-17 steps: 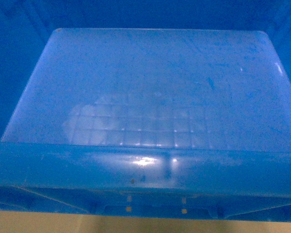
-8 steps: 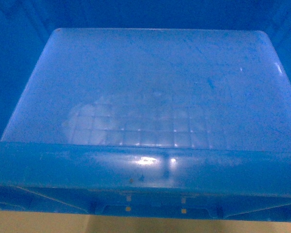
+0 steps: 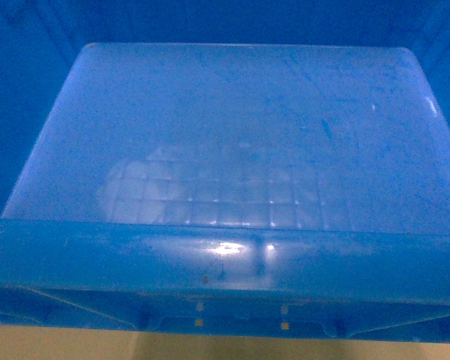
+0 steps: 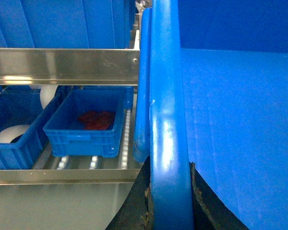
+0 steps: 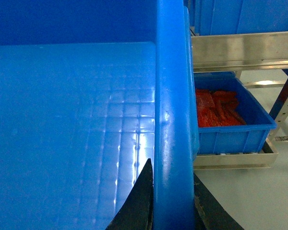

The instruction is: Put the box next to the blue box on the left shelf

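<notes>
At both rims | grippers clamp box (image 3: pixel 232 135) | position unchanged since earlier frame

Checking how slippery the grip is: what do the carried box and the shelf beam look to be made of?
The box looks like moulded blue plastic, fairly glossy: highlights glint on its rolled rim and grid-patterned floor. The shelf beam looks like brushed steel, silvery with streaky reflections, though aluminium can't be ruled out.

Box (image 3: pixel 232 135): big open-top blue crate, empty, faint grid floor, thick rolled rim, held level. Left shelf (image 4: pixel 93 162): white rollers, just beside it, lower.
</notes>
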Motion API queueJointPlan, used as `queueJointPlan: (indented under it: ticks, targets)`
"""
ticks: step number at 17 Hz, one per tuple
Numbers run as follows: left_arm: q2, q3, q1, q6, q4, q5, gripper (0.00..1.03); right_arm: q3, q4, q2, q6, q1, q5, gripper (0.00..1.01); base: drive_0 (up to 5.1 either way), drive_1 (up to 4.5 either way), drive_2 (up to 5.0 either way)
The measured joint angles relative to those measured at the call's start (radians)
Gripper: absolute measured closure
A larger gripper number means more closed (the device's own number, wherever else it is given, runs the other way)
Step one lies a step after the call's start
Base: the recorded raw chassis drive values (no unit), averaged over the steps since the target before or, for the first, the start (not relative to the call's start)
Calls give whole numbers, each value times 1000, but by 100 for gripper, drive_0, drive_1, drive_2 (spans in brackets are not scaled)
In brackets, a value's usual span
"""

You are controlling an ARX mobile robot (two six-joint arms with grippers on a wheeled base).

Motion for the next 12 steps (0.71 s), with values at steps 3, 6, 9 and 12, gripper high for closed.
queueJointPlan:
  ticks: [3, 6, 9, 12]
  targets:
    - [0, 0, 0, 0, 4, -1, 94, 0, 2, 0, 0, 0, 0, 93, 0, 0, 0]
    - [0, 0, 0, 0, 0, 0, 94, 0, 0, 0, 0, 0, 0, 93, 0, 0, 0]
    - [0, 0, 0, 0, 0, 0, 94, 0, 0, 0, 0, 0, 0, 93, 0, 0, 0]
    - [0, 0, 0, 0, 0, 0, 94, 0, 0, 0, 0, 0, 0, 93, 0, 0, 0]
